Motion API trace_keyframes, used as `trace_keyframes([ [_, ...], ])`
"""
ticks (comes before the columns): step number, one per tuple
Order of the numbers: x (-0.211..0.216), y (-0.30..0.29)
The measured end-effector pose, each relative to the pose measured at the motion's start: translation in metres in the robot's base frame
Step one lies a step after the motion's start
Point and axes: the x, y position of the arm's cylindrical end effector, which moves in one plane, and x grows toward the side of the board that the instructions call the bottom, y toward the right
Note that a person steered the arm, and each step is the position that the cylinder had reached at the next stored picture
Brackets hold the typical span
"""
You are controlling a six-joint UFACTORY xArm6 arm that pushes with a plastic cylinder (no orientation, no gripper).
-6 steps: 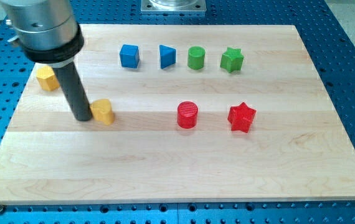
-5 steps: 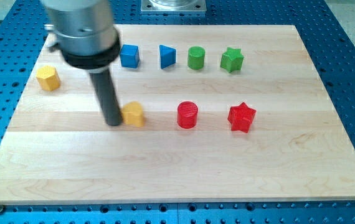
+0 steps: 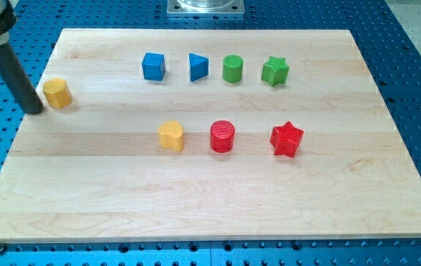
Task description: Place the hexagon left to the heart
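My tip (image 3: pixel 33 111) sits just left of the yellow hexagon (image 3: pixel 57 94), lined up to shove it right toward the yellow heart (image 3: pixel 170 136) mid-tabletop (image 3: pixel 210 199). No jaws here, only a rod.

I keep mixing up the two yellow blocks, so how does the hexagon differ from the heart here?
The yellow hexagon has flat sides and lies near the board's left edge; the yellow heart has a notched, lobed top and lies lower, near the middle. My tip stands just left of the hexagon, far from the heart. The heart has the red cylinder close on its right; the hexagon sits alone. Both are yellow and similar in size.
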Motion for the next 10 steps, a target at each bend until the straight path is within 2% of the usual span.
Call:
trace_keyframes([
  [1,-0.031,0.020],
  [2,-0.010,0.087],
  [3,0.016,0.115],
  [4,-0.001,0.148],
  [6,0.050,0.158],
  [7,0.024,0.131],
  [8,0.023,0.094],
  [10,0.051,0.116],
])
